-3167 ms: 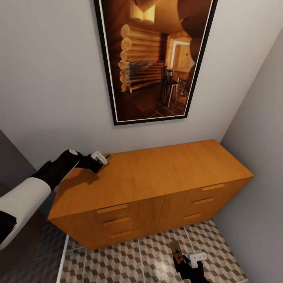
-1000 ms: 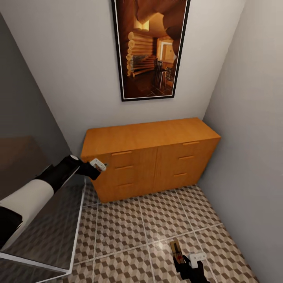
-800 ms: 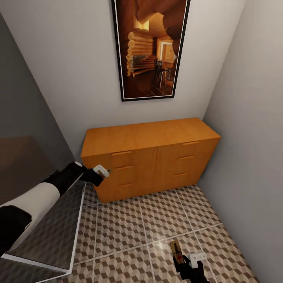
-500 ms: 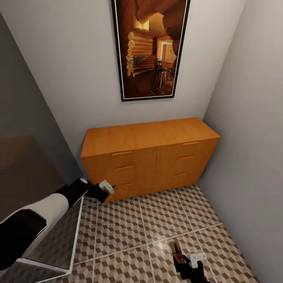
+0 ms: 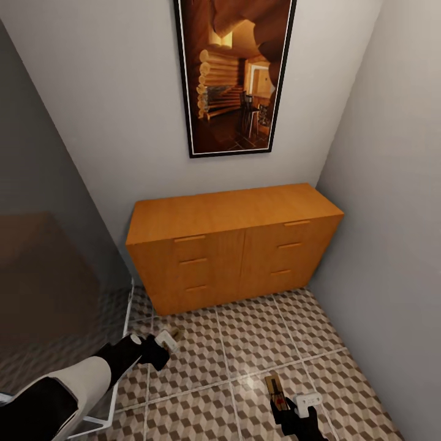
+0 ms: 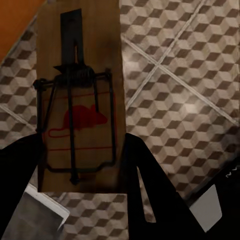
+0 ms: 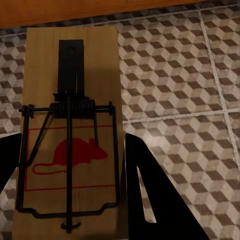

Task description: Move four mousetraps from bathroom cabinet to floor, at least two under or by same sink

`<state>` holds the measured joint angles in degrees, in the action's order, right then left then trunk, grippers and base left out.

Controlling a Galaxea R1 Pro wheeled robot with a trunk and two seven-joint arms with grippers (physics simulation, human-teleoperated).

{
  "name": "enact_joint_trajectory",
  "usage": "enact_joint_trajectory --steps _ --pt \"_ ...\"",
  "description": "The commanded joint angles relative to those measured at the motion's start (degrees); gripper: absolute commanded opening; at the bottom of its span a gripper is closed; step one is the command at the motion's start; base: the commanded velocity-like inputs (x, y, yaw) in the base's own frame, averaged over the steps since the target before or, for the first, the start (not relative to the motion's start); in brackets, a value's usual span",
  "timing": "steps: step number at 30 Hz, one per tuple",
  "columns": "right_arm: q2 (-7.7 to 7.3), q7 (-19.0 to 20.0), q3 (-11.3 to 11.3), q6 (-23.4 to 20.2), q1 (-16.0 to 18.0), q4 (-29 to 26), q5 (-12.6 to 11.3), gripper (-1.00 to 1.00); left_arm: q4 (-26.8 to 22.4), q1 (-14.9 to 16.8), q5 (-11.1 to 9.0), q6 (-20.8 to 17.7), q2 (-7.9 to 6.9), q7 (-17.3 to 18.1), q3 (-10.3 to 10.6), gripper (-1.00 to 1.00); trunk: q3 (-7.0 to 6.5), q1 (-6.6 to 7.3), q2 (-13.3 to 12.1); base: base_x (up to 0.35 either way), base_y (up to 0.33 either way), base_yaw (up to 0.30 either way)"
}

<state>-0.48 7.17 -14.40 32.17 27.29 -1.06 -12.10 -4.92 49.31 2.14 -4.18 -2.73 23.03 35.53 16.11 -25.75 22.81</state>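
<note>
My left gripper [image 5: 166,339] hangs low over the cube-patterned bathroom floor [image 5: 257,334], shut on a brown wooden mousetrap [image 5: 173,333]. In the left wrist view that mousetrap [image 6: 79,100] shows its wire spring and red mouse mark between the dark fingers [image 6: 142,175]. My right gripper [image 5: 288,398] sits at the bottom edge of the head view, shut on a second mousetrap [image 5: 275,389]; the right wrist view shows this mousetrap [image 7: 71,135] over the tiles. The orange-brown cabinet [image 5: 233,242] stands against the far wall with its drawers closed and its top bare.
A framed picture [image 5: 236,76] hangs above the cabinet. A grey wall [image 5: 392,214] closes the right side. A glass panel with a white frame [image 5: 116,343] stands at the left beside my left arm.
My left arm has dropped from cabinet-drawer height down toward the floor, carrying its mousetrap. The right gripper and its mousetrap have held still.
</note>
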Motion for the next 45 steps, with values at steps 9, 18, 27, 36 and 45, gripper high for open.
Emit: enact_joint_trajectory --steps 9,18,27,36,45 --pt "-0.18 0.4 -0.3 0.5 0.0 -0.1 -0.7 -1.00 1.5 -7.9 -3.0 4.3 -0.17 -9.2 -0.6 -1.00 0.09 -0.03 0.1 0.000 0.000 0.000" --pt "-0.47 -0.4 -0.3 0.9 0.0 -0.3 -0.6 -1.00 9.0 -11.5 -13.4 32.5 -1.01 -12.4 -0.8 -1.00 0.09 -0.03 0.1 0.000 0.000 0.000" --pt "-0.57 -7.7 -0.4 2.3 0.0 -2.6 -0.5 -1.00 9.4 -19.0 -19.4 47.8 -1.27 -29.1 -0.8 -1.00 0.09 -0.03 0.1 0.000 0.000 0.000" --pt "-0.63 -8.2 -0.6 7.1 0.0 -2.9 -0.3 -1.00 9.4 -23.7 -19.9 52.2 -0.63 -33.0 -0.8 -1.00 0.09 -0.03 0.1 0.000 0.000 0.000" --pt "-0.67 -8.2 -0.6 7.3 0.0 -2.8 -0.3 -1.00 9.4 -24.6 -19.9 52.0 0.05 -33.2 -0.8 -1.00 0.09 -0.03 0.1 0.000 0.000 0.000"
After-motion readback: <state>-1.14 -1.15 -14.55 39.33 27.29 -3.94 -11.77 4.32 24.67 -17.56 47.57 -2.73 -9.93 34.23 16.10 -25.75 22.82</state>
